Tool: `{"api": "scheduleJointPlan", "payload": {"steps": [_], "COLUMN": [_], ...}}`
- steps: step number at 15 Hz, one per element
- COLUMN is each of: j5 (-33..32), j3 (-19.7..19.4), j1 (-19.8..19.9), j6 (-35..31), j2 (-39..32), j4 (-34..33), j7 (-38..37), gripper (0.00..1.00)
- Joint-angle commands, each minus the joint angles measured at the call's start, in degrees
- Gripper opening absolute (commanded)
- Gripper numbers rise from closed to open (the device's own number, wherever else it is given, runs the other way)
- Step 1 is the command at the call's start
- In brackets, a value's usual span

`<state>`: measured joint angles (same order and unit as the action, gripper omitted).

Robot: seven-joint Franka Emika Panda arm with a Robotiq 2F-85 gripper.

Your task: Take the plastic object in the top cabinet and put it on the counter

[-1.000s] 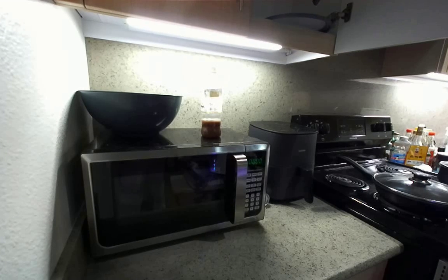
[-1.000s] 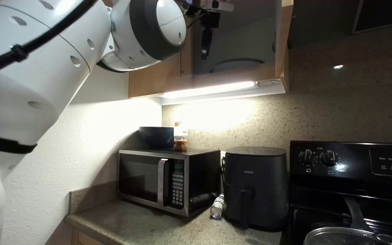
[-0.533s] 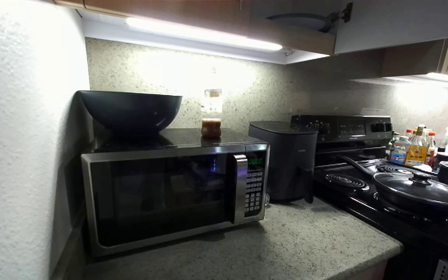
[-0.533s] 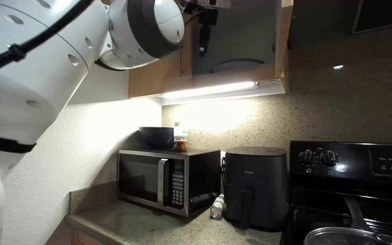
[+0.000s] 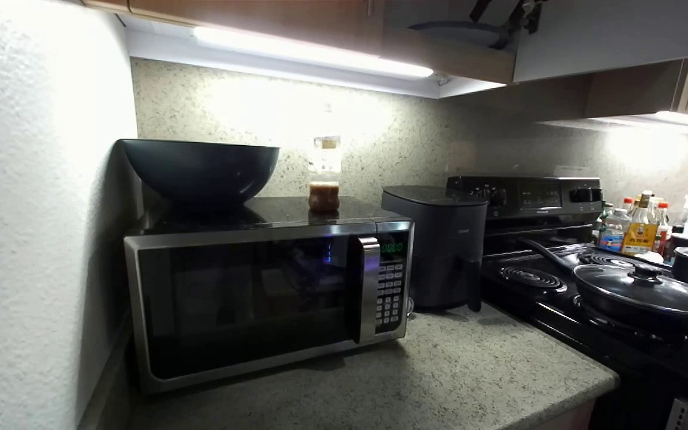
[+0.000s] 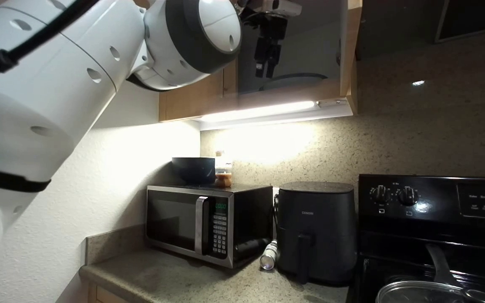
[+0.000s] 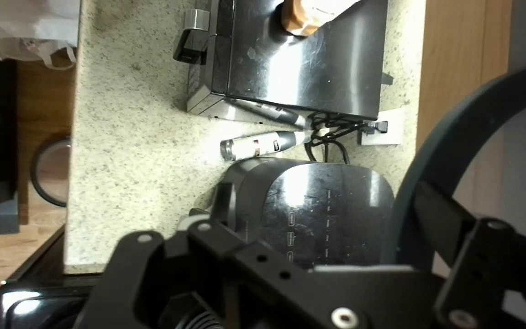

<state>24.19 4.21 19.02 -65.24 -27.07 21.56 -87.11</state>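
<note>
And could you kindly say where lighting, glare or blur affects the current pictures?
In both exterior views, the bright white light strip bleaches the speckled beige backsplash, while the round grey-blue plastic plate looks dim; in the wrist view, white glare streaks the glossy black microwave top, and the plate's dark rim seems soft.

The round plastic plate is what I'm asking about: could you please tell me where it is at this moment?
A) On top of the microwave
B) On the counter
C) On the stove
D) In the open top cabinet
D, since both exterior views show the round plastic plate inside the open top cabinet, its upper part rising behind the lower front edge.
</note>
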Motion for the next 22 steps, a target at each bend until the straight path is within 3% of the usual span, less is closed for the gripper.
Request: {"api": "scheduleJointPlan", "payload": {"steps": [1, 4, 10, 15, 22], "j5": [2.54, 1.77, -2.89, -1.74, -1.91], "j3": [0.49, 0.32, -1.01, -0.27, -0.95], "j1": [1.80, 1.46, -1.73, -1.98, -1.49], "j6": [1.60, -0.24, -10.72, -10.12, -16.81], "j2": [-0.19, 0.20, 0.65, 1.08, -1.49], "j4": [-0.24, -0.11, 0.00, 1.42, 0.94], "j7": [-6.98, -6.62, -1.88, -3.37, -5.09], "gripper": [1.00, 1.00, 1.00, 1.00, 1.00]}}
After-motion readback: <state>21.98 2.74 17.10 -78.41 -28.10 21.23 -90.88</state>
